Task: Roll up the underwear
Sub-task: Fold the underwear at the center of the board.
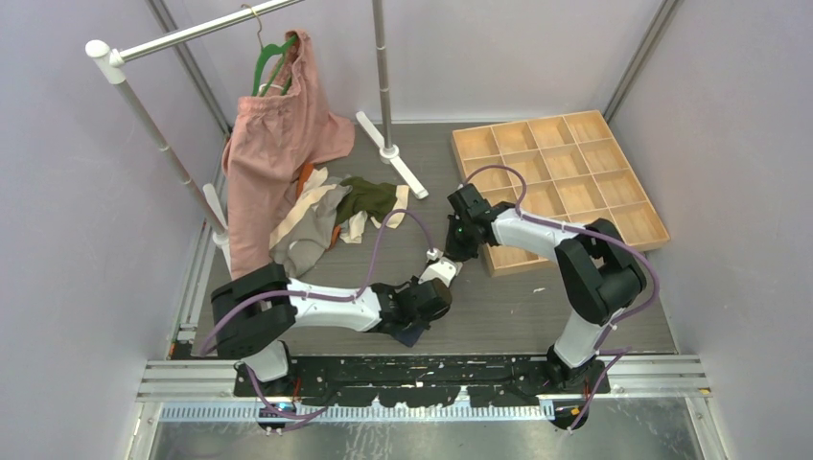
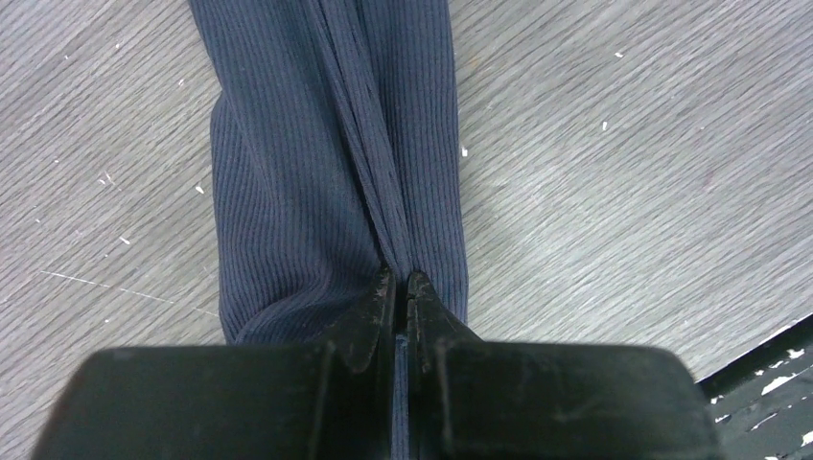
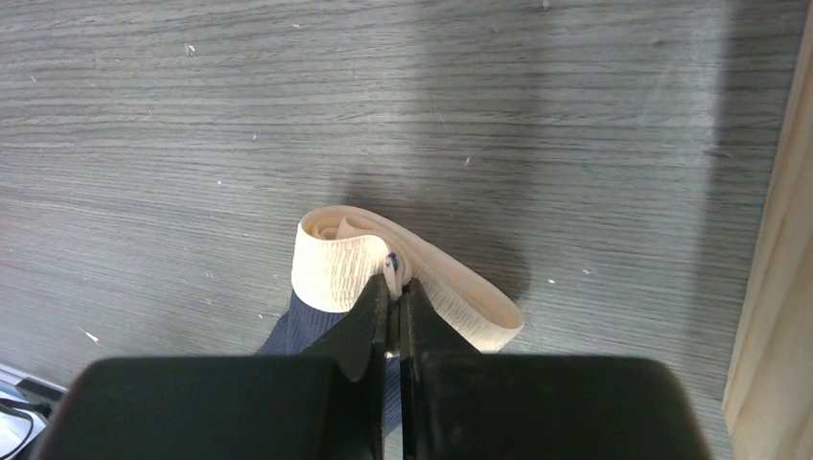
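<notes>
Left gripper, jaws pressed together, pinches the navy leg end of the underwear, a soft, light, ribbed pair bunched long on the grey table near its front centre. Right gripper pinches the thicker cream waistband, probably the firmer hold. Both arms reach low toward the middle, wrists tilted down, cloth running between them.
</notes>
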You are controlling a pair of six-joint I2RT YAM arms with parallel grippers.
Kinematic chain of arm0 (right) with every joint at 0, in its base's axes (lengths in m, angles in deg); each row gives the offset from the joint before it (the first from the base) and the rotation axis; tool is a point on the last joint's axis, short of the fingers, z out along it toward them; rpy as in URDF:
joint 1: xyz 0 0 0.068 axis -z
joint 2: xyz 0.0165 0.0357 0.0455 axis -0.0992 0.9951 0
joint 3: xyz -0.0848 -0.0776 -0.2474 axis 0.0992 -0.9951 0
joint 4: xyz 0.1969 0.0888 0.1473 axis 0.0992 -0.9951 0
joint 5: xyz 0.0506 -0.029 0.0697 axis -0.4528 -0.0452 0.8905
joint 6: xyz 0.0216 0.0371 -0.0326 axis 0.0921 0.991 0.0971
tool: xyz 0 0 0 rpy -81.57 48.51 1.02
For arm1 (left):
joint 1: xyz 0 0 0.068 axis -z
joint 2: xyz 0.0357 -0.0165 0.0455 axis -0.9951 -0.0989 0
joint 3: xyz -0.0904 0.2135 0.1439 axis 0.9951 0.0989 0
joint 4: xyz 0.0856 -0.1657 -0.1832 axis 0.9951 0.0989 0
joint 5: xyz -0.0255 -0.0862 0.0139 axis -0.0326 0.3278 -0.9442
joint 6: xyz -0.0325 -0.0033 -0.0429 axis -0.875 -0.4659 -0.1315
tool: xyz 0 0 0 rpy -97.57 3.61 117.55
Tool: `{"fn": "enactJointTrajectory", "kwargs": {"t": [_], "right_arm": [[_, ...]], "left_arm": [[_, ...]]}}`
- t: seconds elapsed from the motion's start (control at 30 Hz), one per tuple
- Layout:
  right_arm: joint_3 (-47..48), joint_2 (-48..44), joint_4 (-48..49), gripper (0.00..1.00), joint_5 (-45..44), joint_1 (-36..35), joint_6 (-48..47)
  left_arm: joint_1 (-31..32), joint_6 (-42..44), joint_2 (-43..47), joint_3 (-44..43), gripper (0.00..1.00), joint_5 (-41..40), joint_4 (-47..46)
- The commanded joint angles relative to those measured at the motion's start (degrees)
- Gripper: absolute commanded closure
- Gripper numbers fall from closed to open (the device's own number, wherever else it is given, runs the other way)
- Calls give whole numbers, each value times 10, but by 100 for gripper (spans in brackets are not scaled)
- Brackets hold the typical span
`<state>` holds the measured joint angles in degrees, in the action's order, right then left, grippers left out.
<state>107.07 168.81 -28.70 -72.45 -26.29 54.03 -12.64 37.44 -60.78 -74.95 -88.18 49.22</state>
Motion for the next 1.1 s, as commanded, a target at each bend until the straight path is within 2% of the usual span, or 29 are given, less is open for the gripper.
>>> {"fn": "enactJointTrajectory", "kwargs": {"t": [0.0, 0.5, 0.87, 1.07], "right_arm": [[-6, -37, 32, 99, -40, 19, -1], [-51, -111, 10, 99, -44, 18, 15], [-53, -53, 8, 99, -109, 19, 4], [-48, -23, 15, 85, -109, 19, 2]], "left_arm": [[18, -33, -30, 33, 99, 55, 33], [17, -45, -45, 32, 99, 42, 38], [18, -45, -23, 37, 99, 44, 49], [19, -44, -11, 46, 99, 50, 49]]}}
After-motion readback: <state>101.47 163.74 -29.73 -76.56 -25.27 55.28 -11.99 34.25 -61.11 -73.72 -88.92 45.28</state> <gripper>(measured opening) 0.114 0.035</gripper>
